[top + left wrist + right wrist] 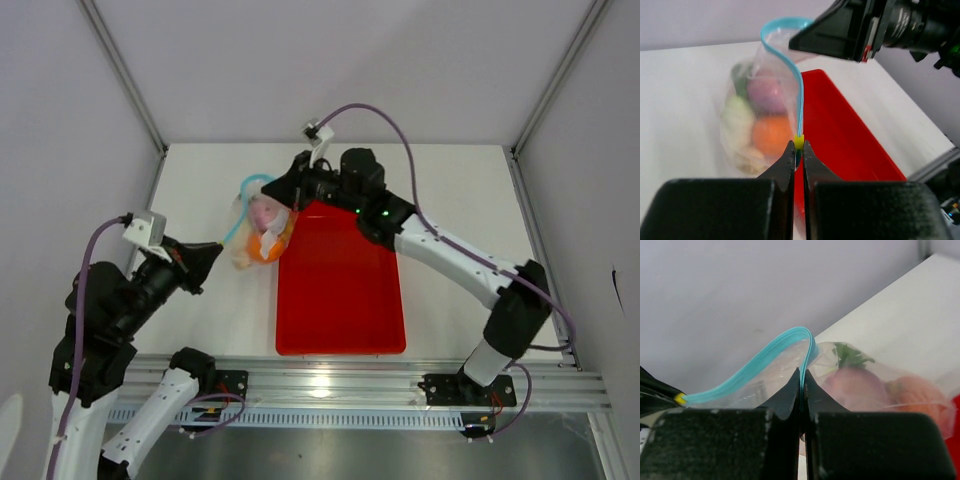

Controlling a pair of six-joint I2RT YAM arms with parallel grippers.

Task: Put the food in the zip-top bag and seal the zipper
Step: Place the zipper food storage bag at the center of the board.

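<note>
— What's the surface?
— A white tabletop (200, 180), pale walls (60, 100). The small clear floppy bag (258, 225) is toward the far edge, left of a red rectangular tray (340, 290).
— Anything unclear?
— The toy food (771, 135) inside blurs. The left gripper (797, 150) and right gripper (801, 377) each pinch its thin blue zipper strip (801, 100).

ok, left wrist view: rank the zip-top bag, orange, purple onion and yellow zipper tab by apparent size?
1. zip-top bag, largest.
2-3. orange and purple onion: these look about alike and are blurred through the plastic, so they are not ranked.
4. yellow zipper tab, smallest.
</note>
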